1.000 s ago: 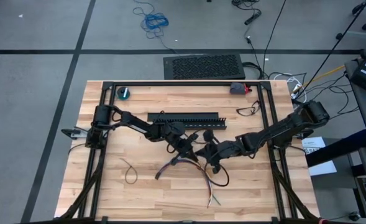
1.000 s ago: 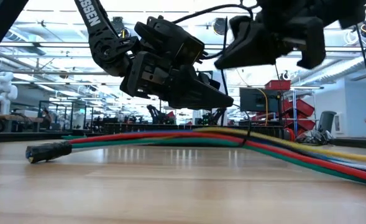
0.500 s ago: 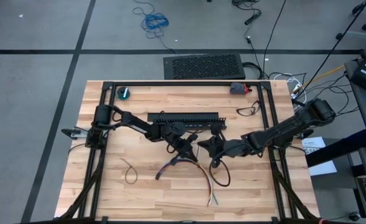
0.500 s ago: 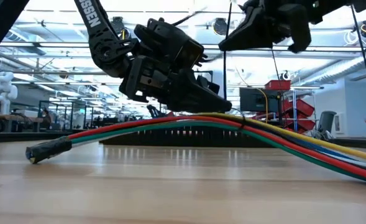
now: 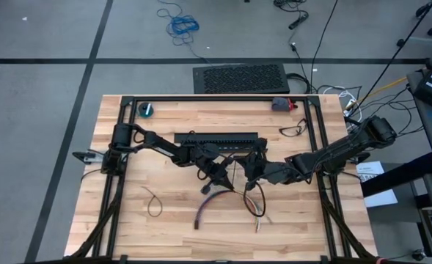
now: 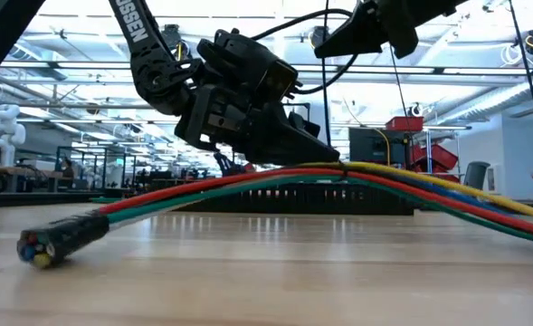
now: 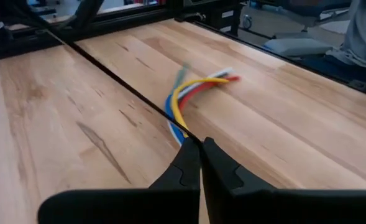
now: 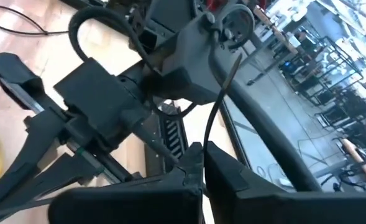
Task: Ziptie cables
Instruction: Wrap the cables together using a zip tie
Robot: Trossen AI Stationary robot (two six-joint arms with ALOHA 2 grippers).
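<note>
- Left gripper (image 5: 227,187), mid-table, is closed on a ziptie (image 7: 117,79) looped round the cables (image 5: 223,199).
- Right gripper (image 5: 246,167), just beside it, pinches the ziptie's tail.
- Cables arch off the table (image 5: 164,147) centre, ends toward the front edge.

Left pincer (image 6: 325,149) clamps the ziptie round the cables (image 6: 248,186), arched off the table (image 6: 266,272).
</note>
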